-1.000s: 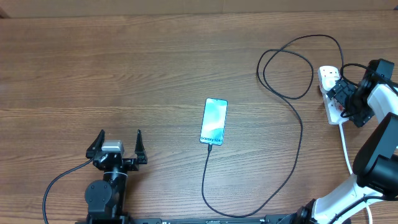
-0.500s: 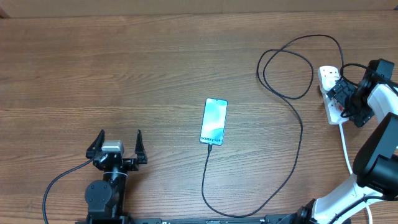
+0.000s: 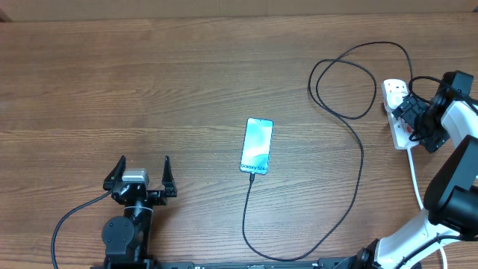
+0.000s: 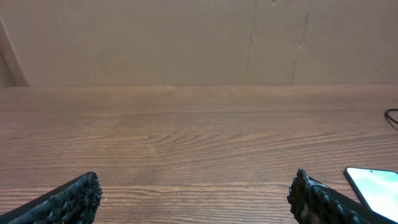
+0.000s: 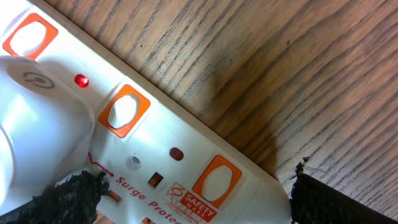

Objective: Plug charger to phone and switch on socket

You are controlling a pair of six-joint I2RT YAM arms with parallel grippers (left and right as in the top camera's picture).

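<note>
The phone (image 3: 257,146) lies mid-table with its screen lit; its corner shows in the left wrist view (image 4: 376,188). The black charger cable (image 3: 345,196) is plugged into the phone's lower edge, loops right and runs to the white socket strip (image 3: 396,101) at the far right. My right gripper (image 3: 413,123) is open just above the strip; in its wrist view (image 5: 193,196) the fingers straddle the strip (image 5: 180,143), with white switches in orange frames and one red lamp lit (image 5: 81,80). My left gripper (image 3: 141,177) is open and empty near the front left.
The strip's thick white cord (image 3: 415,175) runs toward the front edge beside the right arm. A white plug body (image 5: 34,130) sits in the strip. A beige wall (image 4: 199,37) stands behind the table's far edge.
</note>
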